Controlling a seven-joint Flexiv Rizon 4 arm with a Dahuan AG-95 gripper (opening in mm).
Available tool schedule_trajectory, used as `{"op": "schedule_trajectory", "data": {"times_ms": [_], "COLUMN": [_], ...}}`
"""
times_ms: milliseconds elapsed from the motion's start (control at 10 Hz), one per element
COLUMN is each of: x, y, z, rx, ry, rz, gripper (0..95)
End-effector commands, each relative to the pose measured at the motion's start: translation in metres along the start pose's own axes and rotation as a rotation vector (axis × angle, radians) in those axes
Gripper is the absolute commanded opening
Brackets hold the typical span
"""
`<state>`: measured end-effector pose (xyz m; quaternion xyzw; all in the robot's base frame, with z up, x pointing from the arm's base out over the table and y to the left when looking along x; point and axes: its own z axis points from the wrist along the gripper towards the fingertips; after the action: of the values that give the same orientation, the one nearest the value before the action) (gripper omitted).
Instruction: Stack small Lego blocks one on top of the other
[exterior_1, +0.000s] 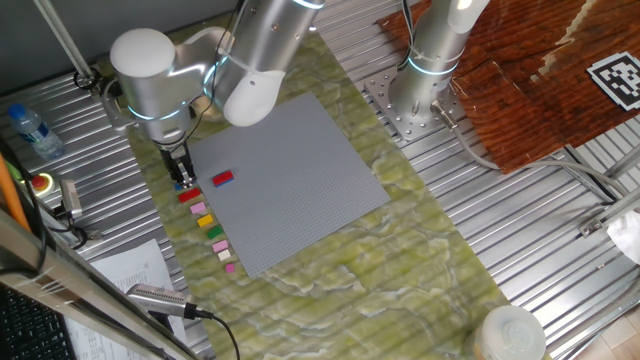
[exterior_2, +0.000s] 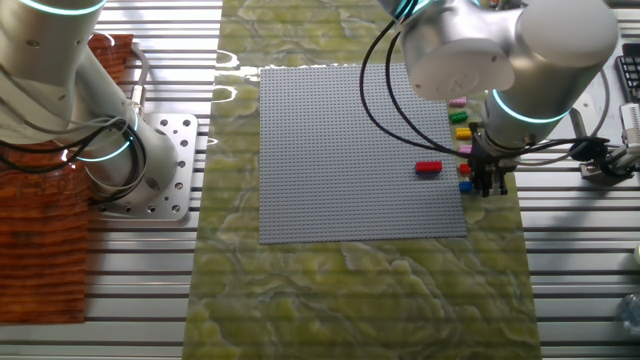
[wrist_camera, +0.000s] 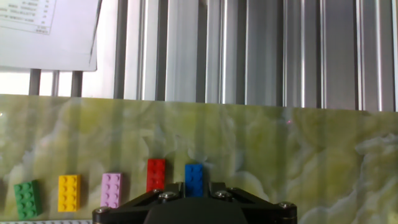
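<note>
The blue Lego block (wrist_camera: 194, 179) is seen lying flat on the green marbled mat (wrist_camera: 298, 168), just off the edge of the grey studded baseplate (exterior_1: 290, 175). It heads a row of loose bricks laid along that edge. In the hand view the row is read, from the blue block outward: a red block (wrist_camera: 155, 175) just beside it, then a pink block (wrist_camera: 111, 190), a yellow block (wrist_camera: 69, 192) and a green block (wrist_camera: 27, 199), each set apart from the next by a narrow gap.

A second red block (exterior_1: 222, 178) is noted on top of a second blue block on the baseplate itself, near the row's blue end and apart from it.

The gripper (exterior_1: 181, 171) is held upright directly over the blue block, fingers pointing down. In the hand view only the dark body of the gripper (wrist_camera: 194, 208) is shown at the bottom edge, with the near end of the blue block covered by it. Whether the fingers are spread or closed on the block cannot be told from any view.

No container is present; every brick is on the mat or the baseplate. Printed paper sheets (wrist_camera: 46, 31) are seen beyond the mat on the ribbed metal table (wrist_camera: 261, 50).
</note>
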<state>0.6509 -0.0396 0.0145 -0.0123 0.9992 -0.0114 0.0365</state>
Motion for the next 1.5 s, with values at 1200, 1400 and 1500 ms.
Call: {"op": "schedule_trajectory", "data": {"times_ms": [1200,1400,1500], "x": [-0.003,-0.005,-0.006], "y": [0.002,0.003,0.004], "z": [-0.003,-0.014,-0.019], "rx": [0.001,0.001,0.002], "ry": [0.003,0.007,0.013], "rz": [0.004,0.005,0.008], "gripper": [0.0,0.0,0.0]}}
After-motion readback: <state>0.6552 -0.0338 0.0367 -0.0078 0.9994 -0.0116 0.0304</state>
